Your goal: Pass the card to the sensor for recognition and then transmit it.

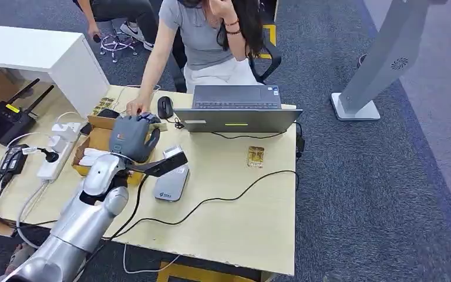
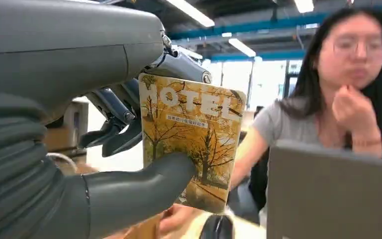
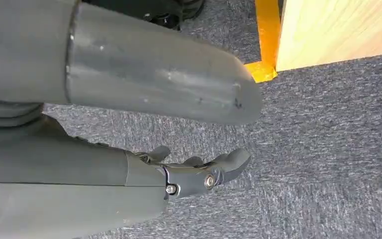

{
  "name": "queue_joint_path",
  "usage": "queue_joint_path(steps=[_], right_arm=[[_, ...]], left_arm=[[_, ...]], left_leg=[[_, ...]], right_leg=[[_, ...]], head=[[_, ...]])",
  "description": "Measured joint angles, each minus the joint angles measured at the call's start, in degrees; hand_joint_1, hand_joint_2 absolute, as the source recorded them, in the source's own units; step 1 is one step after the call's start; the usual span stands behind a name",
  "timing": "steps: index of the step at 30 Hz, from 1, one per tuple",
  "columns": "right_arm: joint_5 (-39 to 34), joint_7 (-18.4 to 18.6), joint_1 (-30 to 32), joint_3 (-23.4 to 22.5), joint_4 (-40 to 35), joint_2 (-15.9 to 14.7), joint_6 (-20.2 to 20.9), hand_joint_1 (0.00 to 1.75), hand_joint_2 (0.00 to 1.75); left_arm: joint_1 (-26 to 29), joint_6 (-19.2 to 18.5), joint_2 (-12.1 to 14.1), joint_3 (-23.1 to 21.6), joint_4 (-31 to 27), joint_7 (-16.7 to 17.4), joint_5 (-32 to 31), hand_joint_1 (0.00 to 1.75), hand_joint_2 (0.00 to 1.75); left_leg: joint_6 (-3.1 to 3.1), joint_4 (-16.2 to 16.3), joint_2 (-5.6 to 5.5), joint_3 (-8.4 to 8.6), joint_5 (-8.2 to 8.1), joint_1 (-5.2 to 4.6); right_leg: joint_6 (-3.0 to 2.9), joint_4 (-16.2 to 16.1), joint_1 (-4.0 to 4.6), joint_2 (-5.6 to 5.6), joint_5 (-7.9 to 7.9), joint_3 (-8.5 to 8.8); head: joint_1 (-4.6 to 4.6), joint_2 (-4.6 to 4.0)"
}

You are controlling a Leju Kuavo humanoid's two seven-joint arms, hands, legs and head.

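Note:
In the left wrist view my left hand (image 2: pixel 129 124) pinches a yellow card (image 2: pixel 194 134) printed "HOTEL" with autumn trees, thumb on its face and fingers behind it. From the head view that hand (image 1: pixel 132 136) hovers over an open cardboard box (image 1: pixel 97 141) at the table's back left, and its back hides the card. The grey flat sensor (image 1: pixel 171 183) lies on the table just right of my forearm. My right hand (image 3: pixel 194 174) hangs beside the table over grey carpet, holding nothing, fingers loosely apart.
A person sits behind the table, one hand (image 1: pixel 135 107) resting by the box. A laptop (image 1: pixel 238 110) and black mouse (image 1: pixel 165 107) stand at the back. Another yellow card (image 1: pixel 255 156) lies mid-table. A black cable (image 1: pixel 223 198) crosses the tabletop. A power strip (image 1: pixel 59 150) lies at left.

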Motion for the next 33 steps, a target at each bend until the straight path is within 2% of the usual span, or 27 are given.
queue_joint_path(steps=[4, 9, 18, 29, 33], right_arm=[[0.0, -0.1, 0.1, -0.2, 0.0, 0.0, 0.0, 0.00, 0.00], [0.0, -0.2, 0.3, -0.6, 0.0, -0.1, 0.0, 0.00, 0.00], [0.8, -0.3, 0.5, -1.5, 0.0, -0.1, 0.0, 0.00, 0.00], [1.2, -0.4, 0.6, -2.5, 0.0, -0.2, 0.0, 0.00, 0.00], [1.2, -0.4, 0.6, -3.1, 0.0, -0.2, 0.0, 0.00, 0.00]], left_arm=[[0.1, -0.7, 0.0, -0.3, 0.5, 0.1, 0.0, 1.75, 1.75], [0.1, -4.4, 0.0, -1.2, 1.4, 1.0, 0.4, 1.75, 1.75], [-0.3, -10.4, -0.2, -4.3, 4.2, 0.6, 2.1, 1.75, 1.75], [-1.0, -13.9, 0.3, -7.5, 6.3, -0.1, 3.5, 1.75, 1.75], [-1.0, -15.0, 0.5, -9.1, 6.8, 0.7, 3.9, 1.75, 1.75]], left_leg=[[0.00, 0.0, 0.00, 0.00, 0.00, 0.00], [0.00, 0.0, 0.00, 0.00, 0.00, 0.00], [0.00, 0.0, 0.00, 0.00, 0.00, 0.00], [0.00, 0.0, 0.00, 0.00, 0.00, 0.00], [0.00, 0.0, 0.01, -0.02, 0.00, 0.00]], right_leg=[[0.00, 0.0, 0.00, 0.00, 0.00, 0.00], [0.00, 0.0, 0.00, 0.00, 0.00, -0.01], [0.00, 0.0, 0.00, 0.01, 0.00, -0.02], [0.00, 0.0, 0.00, 0.01, 0.00, -0.02], [0.00, 0.0, 0.00, 0.01, 0.00, -0.02]], head=[[0.00, 0.00], [0.00, 0.00], [0.00, 0.00], [0.00, 0.00], [0.00, 0.00]])
